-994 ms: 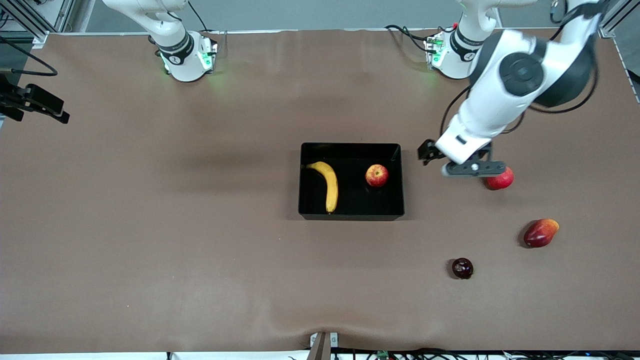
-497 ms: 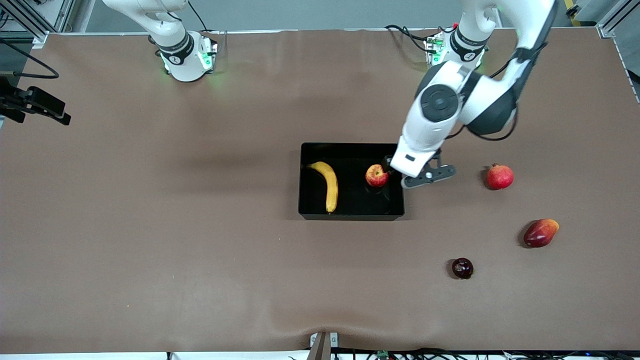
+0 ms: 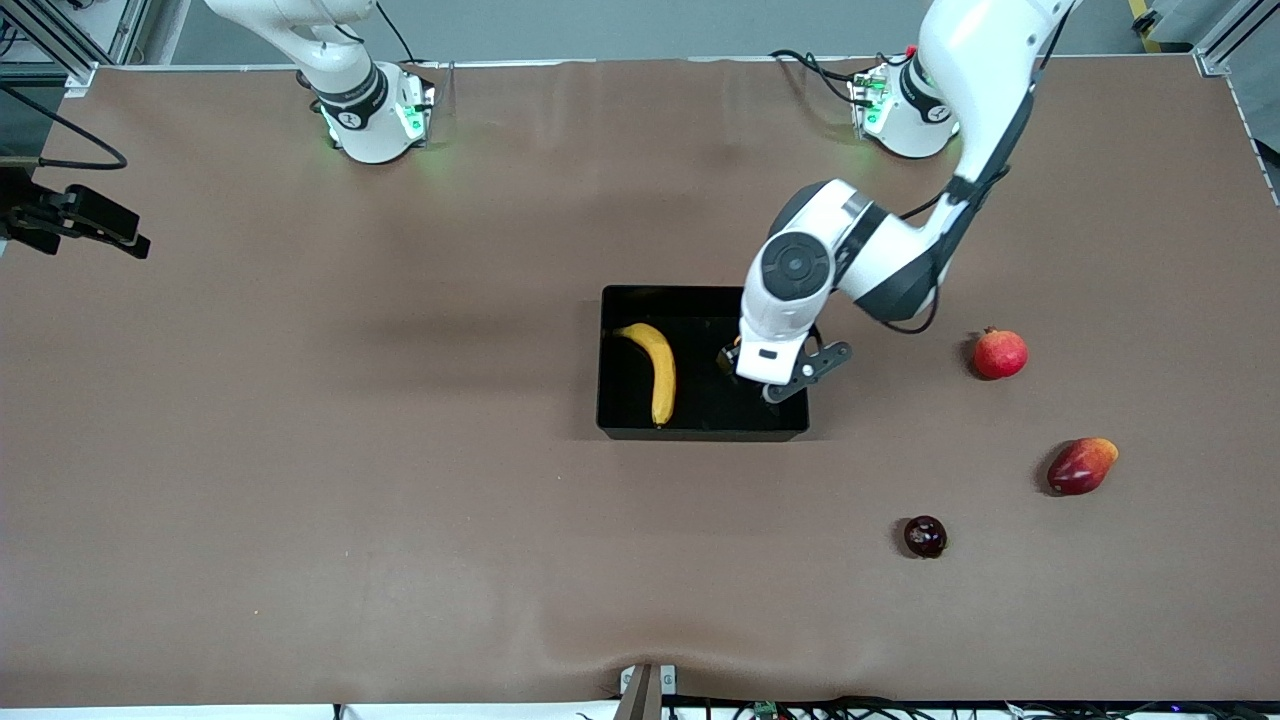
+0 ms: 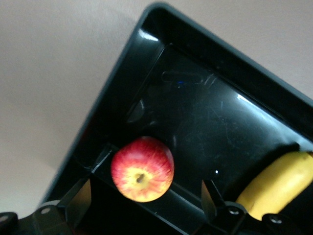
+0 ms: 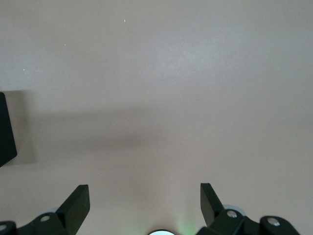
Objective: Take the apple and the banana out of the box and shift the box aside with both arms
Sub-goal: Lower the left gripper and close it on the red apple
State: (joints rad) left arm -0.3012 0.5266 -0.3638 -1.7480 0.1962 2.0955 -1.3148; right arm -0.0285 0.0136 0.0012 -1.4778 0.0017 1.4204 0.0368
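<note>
The black box (image 3: pixel 700 431) sits mid-table with the yellow banana (image 3: pixel 658 368) lying in it. The left wrist view shows the red-and-yellow apple (image 4: pixel 142 169) on the box floor (image 4: pixel 205 122) near a corner, with the banana (image 4: pixel 279 183) farther along. My left gripper (image 3: pixel 772 378) hangs over the box's end toward the left arm and hides the apple in the front view. It (image 4: pixel 145 196) is open, fingers either side of the apple from above, touching nothing. My right gripper (image 5: pixel 144 193) is open over bare table near its base.
On the table toward the left arm's end lie a red pomegranate (image 3: pixel 1000 353), a red-orange mango (image 3: pixel 1081 465) and a small dark purple fruit (image 3: pixel 925 536), all nearer the front camera than the arm bases. The brown mat (image 3: pixel 350 450) covers the table.
The left arm has swung from above the pomegranate across to the box and now covers the apple. The fruits and box have not moved.
</note>
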